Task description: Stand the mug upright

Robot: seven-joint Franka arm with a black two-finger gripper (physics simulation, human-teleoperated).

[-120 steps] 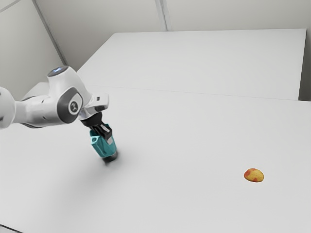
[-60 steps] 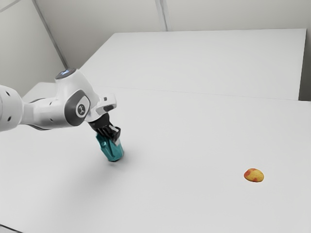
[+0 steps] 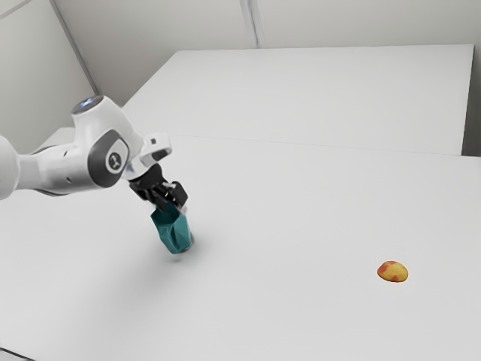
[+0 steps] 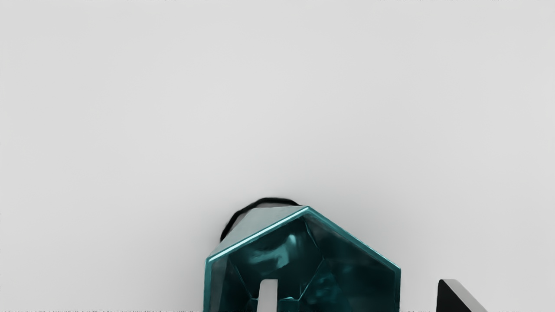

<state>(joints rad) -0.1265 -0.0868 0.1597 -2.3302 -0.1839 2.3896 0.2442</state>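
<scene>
Toward the exterior view's left, the teal mug (image 3: 171,230) is at the white tabletop (image 3: 301,226), its open mouth turned up toward my hand. Its body slants in that view, with the mouth farther to the exterior view's left than the base; whether the base sits flat I cannot tell. Just above it are my black fingers (image 3: 180,194), at the end of the white arm (image 3: 68,170), which comes in from the exterior view's left. They stand wide apart, with no grip on anything: in the wrist view, one of the fingers (image 4: 268,299) reaches into the mouth of the mug, and the other is outside, beyond the rim, with a strip of tabletop showing between it and the mug's wall. Past the faceted rim, a dark curved edge (image 4: 273,200) peeks out from behind the mug. Well apart from all this, toward the exterior view's right and on the near side, a yellow-and-red piece of fruit (image 3: 392,271) lies on the tabletop. Pale walls (image 3: 173,26) rise at the far side.
</scene>
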